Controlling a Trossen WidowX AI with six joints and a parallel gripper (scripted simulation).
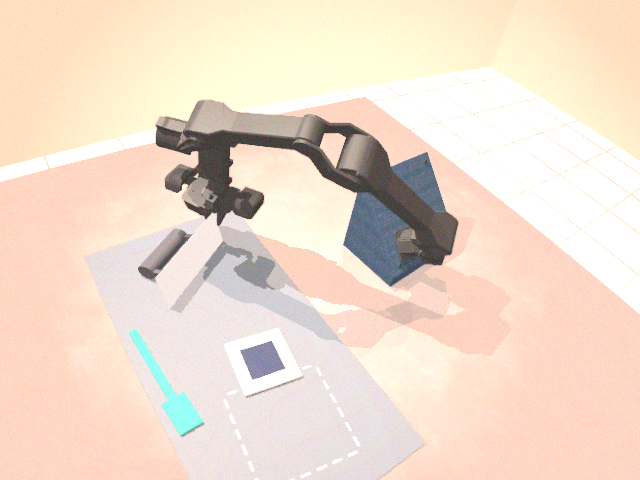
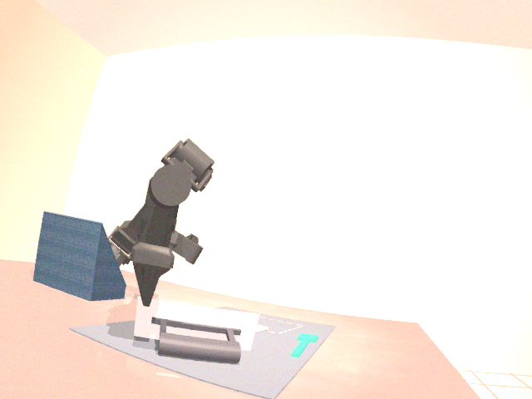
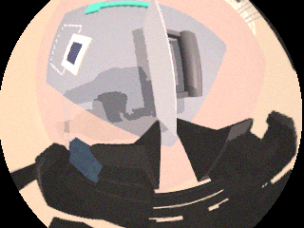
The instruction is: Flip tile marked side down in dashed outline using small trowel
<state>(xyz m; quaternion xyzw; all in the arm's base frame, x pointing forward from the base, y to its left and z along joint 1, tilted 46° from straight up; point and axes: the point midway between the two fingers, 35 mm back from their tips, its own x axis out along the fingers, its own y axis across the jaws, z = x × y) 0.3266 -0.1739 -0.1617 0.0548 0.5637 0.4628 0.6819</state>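
Note:
A trowel with a white blade and grey bar handle stands on its blade's edge on the mat. My gripper is slightly open, pointing down at one end of the blade's top edge. The blade's edge shows between the fingertips in the wrist view; contact cannot be told. The white tile lies flat, dark marked square up, overlapping one side of the dashed outline.
A cyan flat tool with a long thin handle lies near the mat's edge, beside the tile. A blue wedge-shaped block stands on the table beside the arm's base.

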